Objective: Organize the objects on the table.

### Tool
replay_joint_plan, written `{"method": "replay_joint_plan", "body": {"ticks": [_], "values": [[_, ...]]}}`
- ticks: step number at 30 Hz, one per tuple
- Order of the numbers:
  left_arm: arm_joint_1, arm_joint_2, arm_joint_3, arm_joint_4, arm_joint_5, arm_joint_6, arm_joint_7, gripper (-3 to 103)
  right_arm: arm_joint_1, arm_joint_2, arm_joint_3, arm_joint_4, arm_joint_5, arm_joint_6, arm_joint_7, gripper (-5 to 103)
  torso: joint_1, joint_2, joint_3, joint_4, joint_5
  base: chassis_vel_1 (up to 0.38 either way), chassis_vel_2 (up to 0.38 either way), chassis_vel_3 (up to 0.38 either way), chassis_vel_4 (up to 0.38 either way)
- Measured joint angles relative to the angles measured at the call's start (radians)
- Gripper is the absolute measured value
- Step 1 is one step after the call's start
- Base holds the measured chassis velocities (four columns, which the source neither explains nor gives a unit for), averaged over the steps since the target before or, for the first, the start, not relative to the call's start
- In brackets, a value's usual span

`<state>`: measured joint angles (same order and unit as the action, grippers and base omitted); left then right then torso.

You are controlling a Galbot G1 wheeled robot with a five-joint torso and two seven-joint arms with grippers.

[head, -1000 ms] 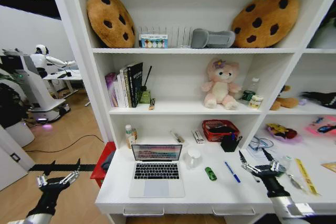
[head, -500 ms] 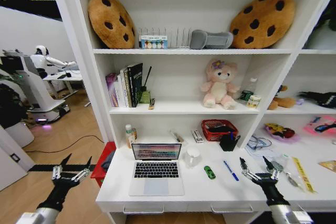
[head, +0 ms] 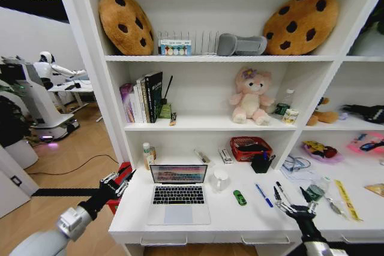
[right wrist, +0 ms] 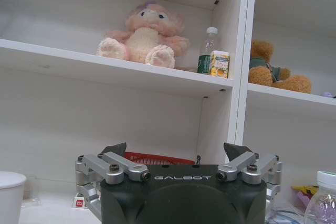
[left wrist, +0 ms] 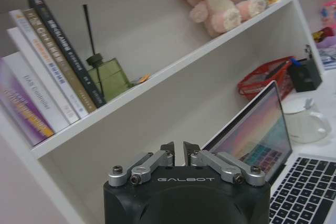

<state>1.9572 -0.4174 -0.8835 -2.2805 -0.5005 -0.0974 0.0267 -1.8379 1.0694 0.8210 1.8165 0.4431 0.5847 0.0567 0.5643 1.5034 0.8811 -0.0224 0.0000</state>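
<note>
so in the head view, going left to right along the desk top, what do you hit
left gripper → silver laptop → white mug → green toy car → blue pen → right gripper → yellow strip

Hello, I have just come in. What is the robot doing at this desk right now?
The robot faces the table with nothing in hand. Its left gripper, shut, is at the table's left edge beside the open laptop. Its right gripper, open, hovers over the table's right part, near the blue pen. The green toy car lies untouched between laptop and pen.
</note>
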Motion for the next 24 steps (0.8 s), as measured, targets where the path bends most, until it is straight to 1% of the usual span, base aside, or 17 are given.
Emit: {"method": "replay_joint_plan", "body": {"ticks": [1, 2, 3, 4, 5, 6, 7, 9, 10, 13, 14, 18, 19, 21, 22, 23, 24], "values": [[-0.010, 0.059, -0.001, 0.002, -0.031, 0.006, -0.001, 6, 0.000, 0.000, 0.001, -0.001, 0.000, 0.000, 0.000, 100, 0.000, 0.000, 0.000, 0.0000, 0.0000, 0.000, 0.000, 0.000, 0.000], [-0.018, 0.100, -0.002, 0.006, -0.052, 0.011, -0.001, 6, 0.000, 0.001, 0.001, -0.001, 0.000, 0.000, 0.000, 100, 0.000, 0.000, 0.000, 0.0000, -0.0002, 0.000, 0.000, 0.000, 0.000], [-0.018, 0.100, -0.002, 0.006, -0.052, 0.011, -0.001, 6, 0.000, 0.001, 0.001, -0.001, 0.000, 0.000, 0.000, 100, 0.000, 0.000, 0.000, 0.0000, -0.0002, 0.000, 0.000, 0.000, 0.000], [-0.028, 0.166, -0.009, 0.015, -0.087, 0.015, -0.002, 2, -0.001, 0.004, 0.002, -0.001, -0.001, 0.000, 0.000, 100, 0.000, 0.000, 0.000, -0.0002, -0.0003, 0.000, 0.000, 0.000, 0.000], [-0.032, 0.220, -0.018, 0.025, -0.116, 0.017, -0.001, 1, -0.001, 0.007, 0.003, -0.001, -0.001, 0.000, 0.000, 100, 0.000, 0.000, 0.000, -0.0002, -0.0001, 0.000, 0.000, 0.000, 0.000], [-0.032, 0.220, -0.018, 0.025, -0.116, 0.017, -0.001, 1, -0.001, 0.007, 0.003, -0.001, -0.001, 0.000, 0.000, 100, 0.000, 0.000, 0.000, -0.0002, -0.0001, 0.000, 0.000, 0.000, 0.000], [-0.035, 0.300, -0.032, 0.044, -0.151, 0.016, 0.002, 0, -0.002, 0.013, 0.006, -0.001, -0.001, 0.000, 0.000, 100, 0.000, 0.000, 0.000, -0.0002, 0.0000, 0.000, 0.000, 0.000, 0.000], [-0.037, 0.419, -0.040, 0.072, -0.201, 0.009, 0.012, 0, -0.006, 0.028, 0.008, 0.001, -0.004, 0.000, 0.001, 100, 0.000, 0.000, 0.000, 0.0000, -0.0002, 0.000, 0.000, 0.000, 0.000], [-0.037, 0.419, -0.040, 0.072, -0.201, 0.009, 0.012, 0, -0.006, 0.028, 0.008, 0.001, -0.004, 0.000, 0.001, 100, 0.000, 0.000, 0.000, 0.0000, -0.0002, 0.000, 0.000, 0.000, 0.000], [-0.044, 0.589, -0.044, 0.113, -0.265, 0.001, 0.022, 0, -0.007, 0.056, 0.002, 0.002, -0.013, 0.000, 0.001, 100, 0.000, 0.000, 0.000, -0.0002, 0.0001, 0.000, 0.000, 0.000, 0.000], [-0.044, 0.589, -0.044, 0.113, -0.265, 0.001, 0.022, 0, -0.007, 0.056, 0.002, 0.002, -0.013, 0.000, 0.001, 100, 0.000, 0.000, 0.000, -0.0002, 0.0001, 0.000, 0.000, 0.000, 0.000], [-0.033, 0.742, -0.054, 0.153, -0.311, -0.001, 0.032, 0, 0.000, 0.075, -0.009, -0.006, -0.018, 0.007, 0.002, 100, 0.000, 0.000, 0.000, -0.0001, 0.0001, 0.000, 0.000, 0.000, 0.000], [-0.033, 0.742, -0.054, 0.153, -0.311, -0.001, 0.032, 0, 0.000, 0.075, -0.009, -0.006, -0.018, 0.007, 0.002, 100, 0.000, 0.000, 0.000, -0.0001, 0.0001, 0.000, 0.000, 0.000, 0.000], [-0.022, 0.804, -0.066, 0.181, -0.332, -0.003, 0.035, 0, 0.003, 0.083, -0.015, -0.013, -0.020, 0.014, 0.003, 100, 0.000, 0.000, 0.000, -0.0001, 0.0001, 0.000, 0.000, 0.000, 0.000], [-0.022, 0.804, -0.066, 0.181, -0.332, -0.003, 0.035, 0, 0.003, 0.083, -0.015, -0.013, -0.020, 0.014, 0.003, 100, 0.000, 0.000, 0.000, -0.0001, 0.0001, 0.000, 0.000, 0.000, 0.000], [-0.014, 0.844, -0.078, 0.200, -0.348, -0.004, 0.039, 0, 0.003, 0.086, -0.018, -0.018, -0.021, 0.019, 0.003, 100, 0.000, 0.000, 0.000, -0.0001, -0.0001, 0.000, 0.000, 0.000, 0.000], [-0.009, 0.865, -0.085, 0.211, -0.354, -0.006, 0.040, 0, 0.004, 0.087, -0.020, -0.022, -0.023, 0.023, 0.003, 100, 0.000, 0.000, 0.000, 0.0000, -0.0001, 0.000, 0.000, 0.000, 0.000]]}}
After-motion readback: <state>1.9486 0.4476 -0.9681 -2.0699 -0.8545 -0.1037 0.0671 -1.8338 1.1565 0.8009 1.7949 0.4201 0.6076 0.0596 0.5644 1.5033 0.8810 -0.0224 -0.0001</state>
